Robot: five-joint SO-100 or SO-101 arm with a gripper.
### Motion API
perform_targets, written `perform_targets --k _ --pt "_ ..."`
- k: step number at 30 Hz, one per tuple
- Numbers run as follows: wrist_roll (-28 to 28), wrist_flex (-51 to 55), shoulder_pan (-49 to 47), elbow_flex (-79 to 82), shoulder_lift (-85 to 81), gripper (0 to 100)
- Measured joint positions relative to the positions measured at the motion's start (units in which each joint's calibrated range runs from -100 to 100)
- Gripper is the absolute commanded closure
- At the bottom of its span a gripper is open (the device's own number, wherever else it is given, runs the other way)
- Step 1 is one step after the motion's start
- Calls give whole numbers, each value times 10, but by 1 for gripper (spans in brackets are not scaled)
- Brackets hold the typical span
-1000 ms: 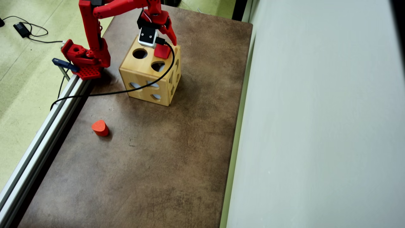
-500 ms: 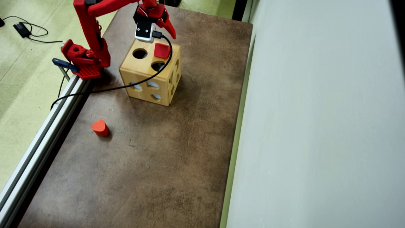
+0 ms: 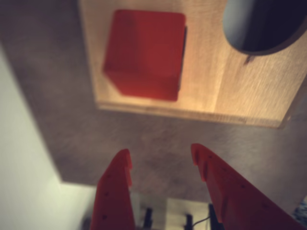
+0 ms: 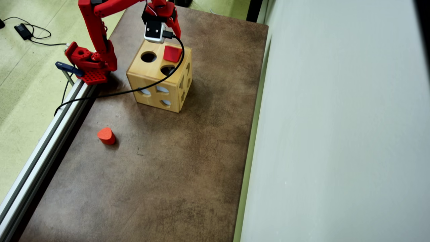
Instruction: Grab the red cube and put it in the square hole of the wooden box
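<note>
Small red cube point(image 3: 144, 52) sits tilted, unseated, in pale wooden box's point(image 3: 201, 103) square hole, red two-finger gripper point(image 3: 160, 160) spread empty beside it

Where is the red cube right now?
In the overhead view, the red cube sits on top of the wooden box, at its far right corner beside the round hole, clear of the open end effector.

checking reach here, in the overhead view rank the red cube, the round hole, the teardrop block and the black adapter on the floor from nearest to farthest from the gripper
1. red cube, on the wooden box top, just below the gripper.
2. round hole, same top face, further left.
3. teardrop block, low on the table, left side.
4. black adapter, on the floor at far left.
</note>
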Motion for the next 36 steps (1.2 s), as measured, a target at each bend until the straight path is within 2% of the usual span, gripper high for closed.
perform_targets --k 11,27,36 --pt "0 0 1 -29 -33 80" --pt "1 -33 2 -33 81 80" --pt "45 -33 47 -33 81 80"
